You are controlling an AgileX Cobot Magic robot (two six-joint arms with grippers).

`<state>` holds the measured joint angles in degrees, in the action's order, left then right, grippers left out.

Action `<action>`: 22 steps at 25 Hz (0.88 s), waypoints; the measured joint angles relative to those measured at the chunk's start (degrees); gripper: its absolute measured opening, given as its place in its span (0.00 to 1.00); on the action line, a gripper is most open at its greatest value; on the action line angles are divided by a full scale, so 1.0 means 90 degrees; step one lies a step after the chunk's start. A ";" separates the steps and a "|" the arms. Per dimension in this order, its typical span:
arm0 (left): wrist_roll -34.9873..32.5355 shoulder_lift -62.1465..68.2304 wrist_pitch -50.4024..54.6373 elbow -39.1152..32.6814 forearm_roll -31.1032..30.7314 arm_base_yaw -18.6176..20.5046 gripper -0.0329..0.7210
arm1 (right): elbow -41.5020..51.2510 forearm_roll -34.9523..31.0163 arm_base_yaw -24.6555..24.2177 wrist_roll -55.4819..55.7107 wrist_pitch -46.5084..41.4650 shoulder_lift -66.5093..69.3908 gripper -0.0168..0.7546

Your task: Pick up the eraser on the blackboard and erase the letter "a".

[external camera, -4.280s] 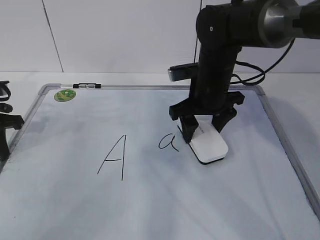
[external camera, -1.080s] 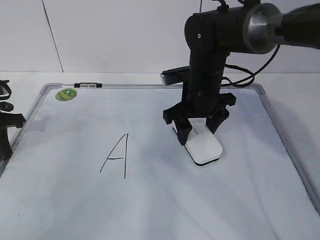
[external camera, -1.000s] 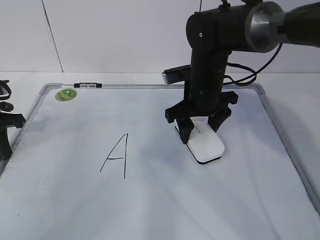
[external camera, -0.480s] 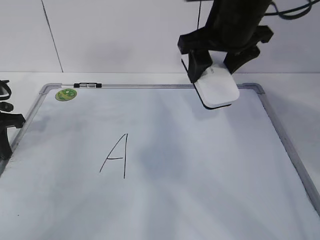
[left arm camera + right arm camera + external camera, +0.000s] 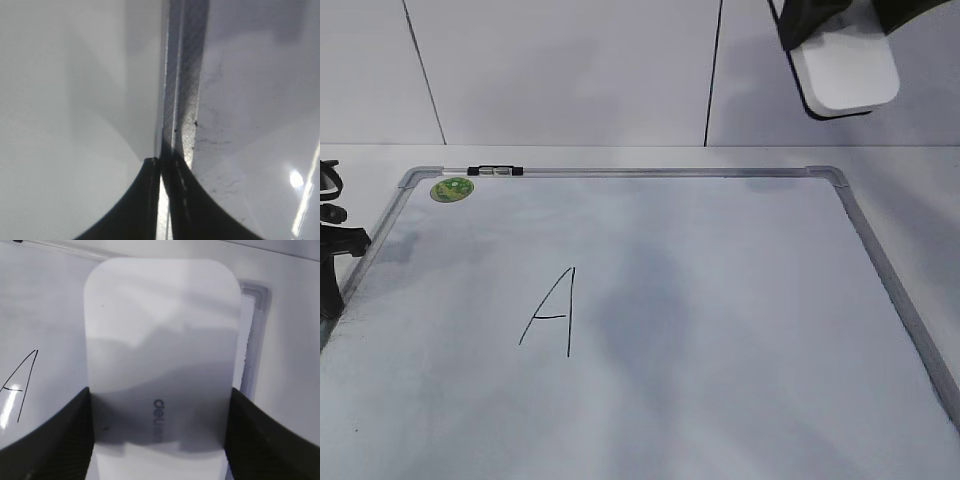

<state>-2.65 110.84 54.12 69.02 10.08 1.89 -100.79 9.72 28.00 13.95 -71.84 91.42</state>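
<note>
The blackboard (image 5: pixel 720 330) is a white dry-erase board with a silver-grey frame, lying flat. Only a tall capital "A" (image 5: pixel 550 312) is written on it; no letter "a" shows anywhere on the board. My right gripper (image 5: pixel 835 20) is shut on the white eraser (image 5: pixel 845 75) and holds it high above the board's far right corner, at the top edge of the exterior view. The right wrist view shows the eraser (image 5: pixel 160 340) between the two fingers (image 5: pixel 159 435). My left gripper (image 5: pixel 165 165) is shut and empty over the board's left frame (image 5: pixel 182 100).
A round green sticker (image 5: pixel 451 189) and a small black-and-silver clip (image 5: pixel 494 171) sit at the board's far left corner. The left arm (image 5: pixel 332 250) stands at the board's left edge. A white wall stands behind the table.
The small "a" beside the capital "A" has been wiped away. My right gripper then lifted the eraser off the board, up and to the right. The left arm has not moved.
</note>
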 joint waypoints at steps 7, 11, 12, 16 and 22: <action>0.0000 0.0000 0.0000 0.0000 0.0000 0.0000 0.06 | 0.0851 0.0203 -0.0418 0.0223 -0.0004 -0.0768 0.74; 0.0000 0.0000 0.0000 0.0000 0.0000 0.0000 0.06 | 0.1442 0.0269 -0.0795 0.0303 -0.0014 -0.1095 0.74; 0.0000 0.0000 0.0000 0.0000 0.0000 0.0000 0.06 | 0.1566 0.0275 -0.0853 0.0314 -0.0014 -0.1149 0.74; 0.0000 0.0000 0.0000 0.0000 0.0000 0.0000 0.06 | 0.1957 0.0285 -0.1084 0.0341 -0.0014 -0.1198 0.74; 0.0000 0.0000 0.0000 0.0000 0.0011 0.0000 0.06 | 0.2253 0.0285 -0.1420 0.0366 -0.0014 -0.1055 0.74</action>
<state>-2.65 110.84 54.12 69.02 10.18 1.89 -80.52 12.28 15.22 17.25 -71.97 81.93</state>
